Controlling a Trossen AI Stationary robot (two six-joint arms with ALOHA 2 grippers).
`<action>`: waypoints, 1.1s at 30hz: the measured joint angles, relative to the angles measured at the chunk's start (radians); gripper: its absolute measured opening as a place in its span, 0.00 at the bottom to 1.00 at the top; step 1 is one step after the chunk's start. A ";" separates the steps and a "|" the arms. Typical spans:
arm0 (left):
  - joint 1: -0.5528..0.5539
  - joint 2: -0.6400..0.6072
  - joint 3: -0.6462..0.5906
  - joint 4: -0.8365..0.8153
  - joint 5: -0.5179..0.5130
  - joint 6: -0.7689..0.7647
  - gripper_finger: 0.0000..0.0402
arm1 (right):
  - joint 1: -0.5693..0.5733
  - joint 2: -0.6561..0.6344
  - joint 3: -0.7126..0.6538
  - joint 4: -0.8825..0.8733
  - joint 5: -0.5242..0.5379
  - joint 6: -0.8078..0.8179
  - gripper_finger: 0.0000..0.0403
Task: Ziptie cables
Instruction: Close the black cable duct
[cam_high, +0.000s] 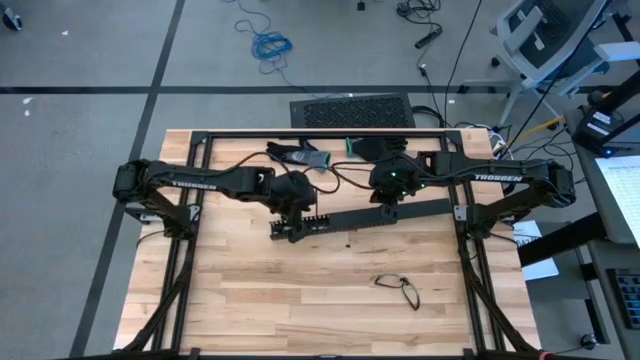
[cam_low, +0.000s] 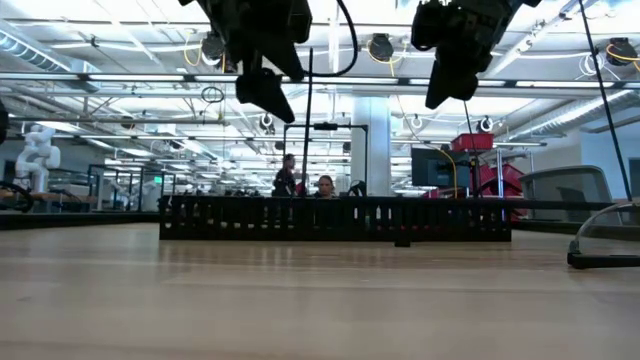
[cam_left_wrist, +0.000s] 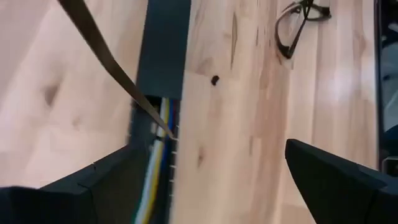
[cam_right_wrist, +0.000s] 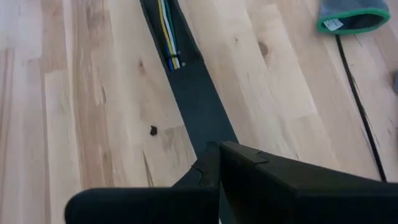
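A long black slotted duct (cam_high: 360, 217) lies across the table's middle. Its open part holds the cables (cam_left_wrist: 155, 168), thin yellow, blue and white wires, which also show in the right wrist view (cam_right_wrist: 169, 37). A thin dark ziptie strip (cam_left_wrist: 112, 62) rises from the duct beside the cables and stands upright in the low view (cam_low: 308, 130). My left gripper (cam_left_wrist: 209, 146) hangs open above the duct's left end (cam_high: 293, 212), one finger on each side of it and clear of it. My right gripper (cam_right_wrist: 219, 149) is shut and empty above the duct's middle (cam_high: 388, 205), well clear of it in the low view (cam_low: 440, 95).
A black loop shaped like a pair of glasses (cam_high: 398, 290) lies on the near right of the table. A grey glove with a green cuff (cam_right_wrist: 348, 15) and a black cord (cam_right_wrist: 360, 99) lie behind the duct. Bare wood stretches in front of the duct.
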 joint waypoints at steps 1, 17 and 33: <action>-0.005 0.000 0.000 -0.007 0.001 -0.020 0.92 | 0.000 0.000 0.000 0.000 0.000 -0.006 0.00; -0.118 0.213 -0.032 0.236 -0.241 -0.025 0.92 | 0.004 0.000 0.000 -0.006 -0.005 -0.061 0.00; -0.128 0.221 -0.179 0.399 -0.424 0.087 0.92 | 0.007 0.000 0.000 0.006 -0.005 -0.031 0.00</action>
